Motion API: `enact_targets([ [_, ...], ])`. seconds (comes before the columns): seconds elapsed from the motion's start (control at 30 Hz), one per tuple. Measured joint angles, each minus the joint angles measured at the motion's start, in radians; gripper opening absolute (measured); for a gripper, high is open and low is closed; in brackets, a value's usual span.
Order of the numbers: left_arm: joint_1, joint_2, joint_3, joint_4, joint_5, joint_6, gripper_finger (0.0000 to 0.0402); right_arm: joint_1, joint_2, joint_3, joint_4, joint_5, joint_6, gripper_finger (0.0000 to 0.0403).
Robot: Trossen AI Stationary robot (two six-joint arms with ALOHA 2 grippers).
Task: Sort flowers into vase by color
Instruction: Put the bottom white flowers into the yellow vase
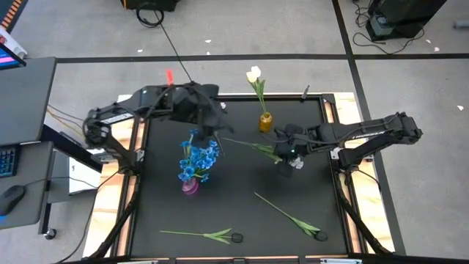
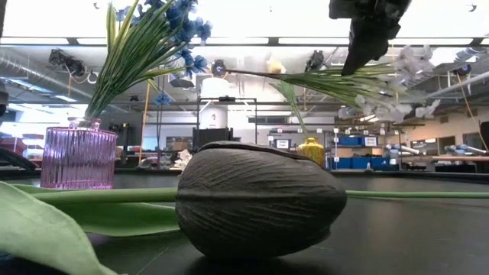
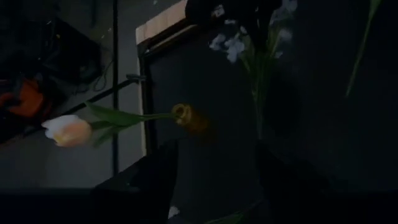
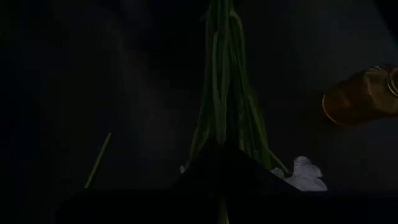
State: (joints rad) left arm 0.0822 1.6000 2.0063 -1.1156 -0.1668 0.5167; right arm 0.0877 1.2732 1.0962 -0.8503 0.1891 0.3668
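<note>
While the left gripper (image 1: 207,110) hovers spread at eleven o'clock, the right gripper (image 1: 287,156) pinches what looks like a white spray (image 1: 253,145) near centre.

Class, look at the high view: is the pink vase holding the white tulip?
No. The pink vase holds blue flowers; the white tulip stands in the yellow vase.

no legible txt, no labels, no brands, no nos.
</note>
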Motion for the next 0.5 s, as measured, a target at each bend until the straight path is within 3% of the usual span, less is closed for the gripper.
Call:
enact_targets([
  [0.23, -0.001, 0.157, 0.135, -0.077, -0.034, 0.056, 0.0217, -0.039, 0.0, 0.04, 0.02, -0.005, 0.0, 0.0012],
  [0.5, -0.033, 0.258, 0.142, -0.074, -0.093, 0.124, 0.0217, -0.078, 0.0, 0.122, 0.022, 0.001, -0.023, 0.0012],
])
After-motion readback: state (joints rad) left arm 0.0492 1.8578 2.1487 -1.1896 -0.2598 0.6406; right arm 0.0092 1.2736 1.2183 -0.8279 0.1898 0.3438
